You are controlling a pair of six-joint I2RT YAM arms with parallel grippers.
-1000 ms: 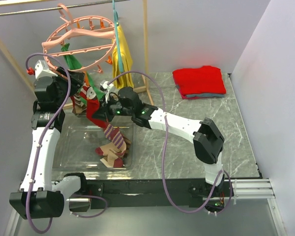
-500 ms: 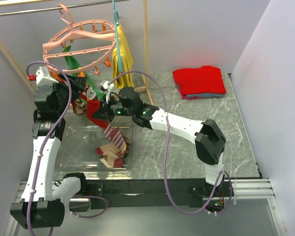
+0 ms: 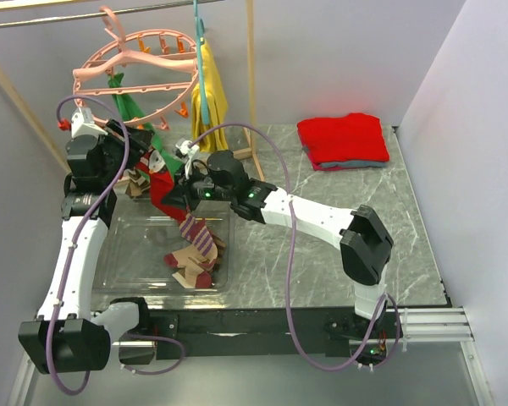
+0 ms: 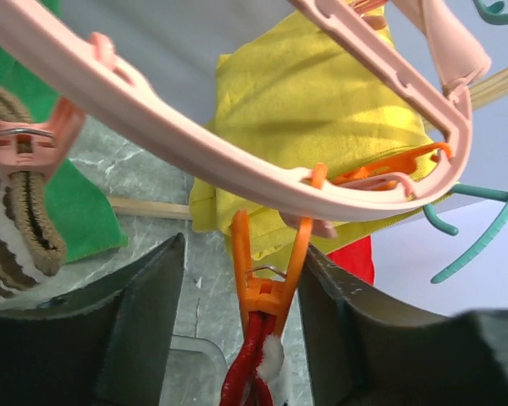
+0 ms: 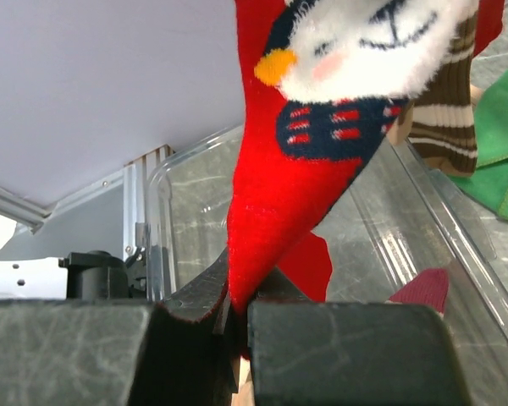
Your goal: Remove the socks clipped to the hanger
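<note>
Hanger (image 3: 144,54): round pink ring w/ spokes, hung by top hook, tilted.
Red sock (image 5: 271,211): white animal face; top in orange clip (image 4: 267,292), lower end pinched in right hand (image 5: 237,317).
Brown-striped sock (image 4: 17,228): hangs from pink clip (image 4: 21,144).
Maroon-striped socks (image 3: 196,241): loose in clear bin (image 3: 118,254).

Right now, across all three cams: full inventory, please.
hanger: 1, pink ring, hung top left
red sock: 1, white face pattern, in orange clip on the ring
brown-striped sock: 1, in pink clip on the ring
loose socks: several, beige/maroon, in the bin
bin: 1, clear, left of table
green cloth: 1, hanging by the clipped socks
yellow garment: 1, behind the ring
teal hanger: 1, beside the yellow garment
folded cloth stack: 1, red, far right
table: 1, grey marble
left gripper: open, straddling the orange clip
right gripper: shut on the red sock's lower end
</note>
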